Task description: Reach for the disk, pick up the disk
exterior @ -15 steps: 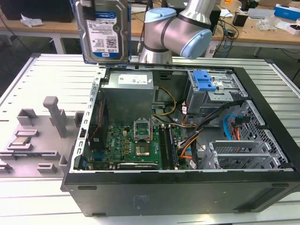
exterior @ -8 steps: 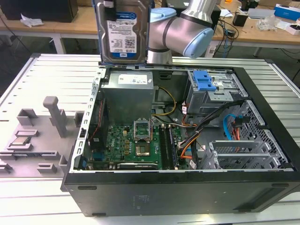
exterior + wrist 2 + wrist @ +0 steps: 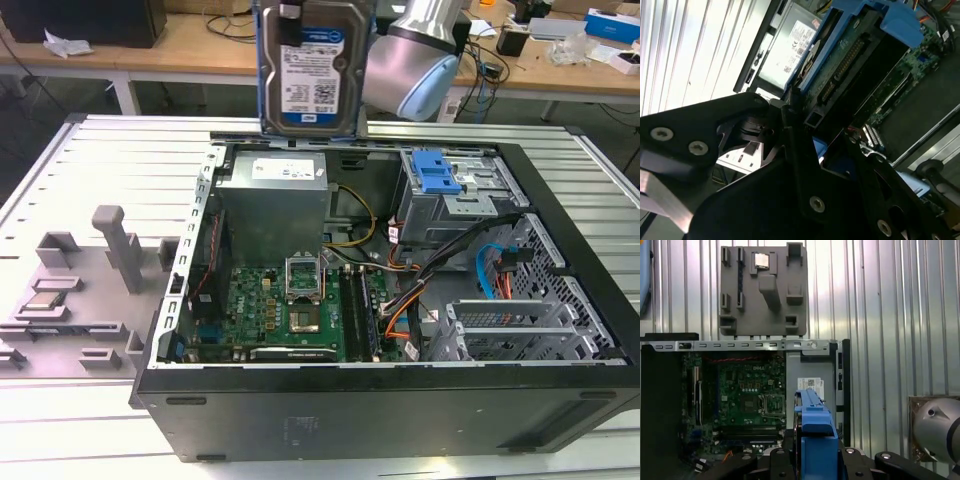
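Fingers (image 3: 797,150) clamped on the disk (image 3: 312,70) by its blue bracket. Disk held upright in the air above the open computer case (image 3: 400,420), over the power supply (image 3: 275,190).

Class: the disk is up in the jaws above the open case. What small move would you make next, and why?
Probably a short straight lift. The gripper is shut on the disk, which hangs upright above the far rim of the computer case in the exterior view; more height would likely give clearance.
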`<state>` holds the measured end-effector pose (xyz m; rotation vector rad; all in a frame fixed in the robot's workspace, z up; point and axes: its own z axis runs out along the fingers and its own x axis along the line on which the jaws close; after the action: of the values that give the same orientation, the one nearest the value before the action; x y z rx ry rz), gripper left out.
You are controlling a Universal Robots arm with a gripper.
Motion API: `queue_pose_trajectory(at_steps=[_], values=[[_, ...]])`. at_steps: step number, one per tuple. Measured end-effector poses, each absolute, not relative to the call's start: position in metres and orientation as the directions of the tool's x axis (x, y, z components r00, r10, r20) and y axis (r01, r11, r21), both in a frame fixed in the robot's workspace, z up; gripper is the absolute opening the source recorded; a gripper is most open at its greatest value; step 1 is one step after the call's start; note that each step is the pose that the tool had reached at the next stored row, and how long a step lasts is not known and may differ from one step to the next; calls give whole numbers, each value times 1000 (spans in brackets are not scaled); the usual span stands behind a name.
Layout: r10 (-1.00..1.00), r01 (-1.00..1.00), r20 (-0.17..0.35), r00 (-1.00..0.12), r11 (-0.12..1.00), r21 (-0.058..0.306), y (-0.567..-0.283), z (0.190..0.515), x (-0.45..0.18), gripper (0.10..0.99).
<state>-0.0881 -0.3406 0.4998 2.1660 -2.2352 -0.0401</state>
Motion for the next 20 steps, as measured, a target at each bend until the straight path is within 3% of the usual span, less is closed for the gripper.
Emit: queue_pose_trajectory(at_steps=[20], values=[[-1000,-999,3,-31,32,39,-339,500,19,369]])
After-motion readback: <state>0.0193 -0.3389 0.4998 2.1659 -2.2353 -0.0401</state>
